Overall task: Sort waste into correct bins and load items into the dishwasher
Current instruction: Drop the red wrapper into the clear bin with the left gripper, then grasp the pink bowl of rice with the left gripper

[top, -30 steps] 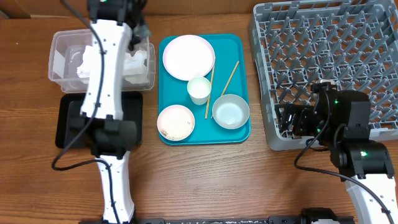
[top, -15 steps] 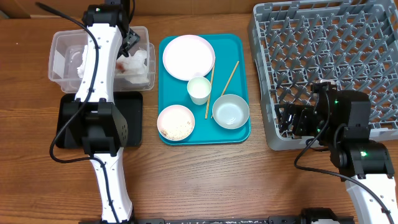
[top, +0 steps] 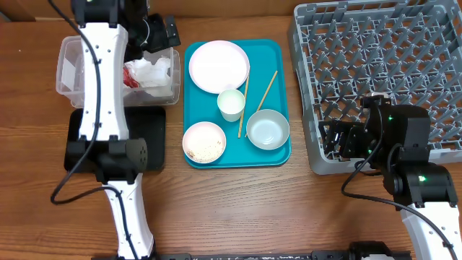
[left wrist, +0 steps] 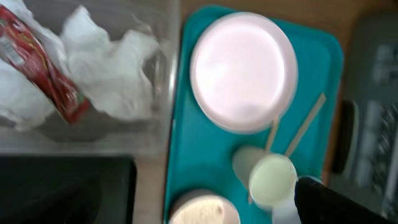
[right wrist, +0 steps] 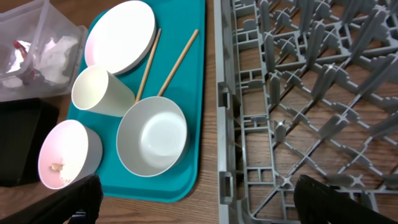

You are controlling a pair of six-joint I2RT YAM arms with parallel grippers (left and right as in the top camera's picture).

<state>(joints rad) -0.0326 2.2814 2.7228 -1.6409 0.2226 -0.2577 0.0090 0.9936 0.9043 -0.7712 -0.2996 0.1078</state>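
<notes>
The small red wrapper (top: pixel 130 73) lies in the clear tub (top: pixel 66 50) beside crumpled white napkins (top: pixel 156 71); the left wrist view shows the wrapper (left wrist: pixel 45 70) and the napkins (left wrist: pixel 112 70) lying loose. My left gripper (top: pixel 162 35) hangs open over the tub's far right corner, holding nothing. On the teal tray (top: pixel 278 50) sit the plate (top: pixel 219 65), the cup (top: pixel 231 103), a bowl with rice grains (top: pixel 203 141), an empty bowl (top: pixel 268 128) and two chopsticks (top: pixel 264 90). My right gripper (right wrist: pixel 208 205) stands open and empty at the dish rack's (top: pixel 375 65) near left edge.
The shallow black tray (top: pixel 153 148) lies in front of the tub, mostly under my left arm. The left arm runs from the table's front edge up over the black tray and the tub. Bare wood table separates the teal tray from the rack.
My left gripper has opened and let go of the red wrapper, which now lies in the clear tub. The left gripper moved a little to the right. The right arm has not moved.
</notes>
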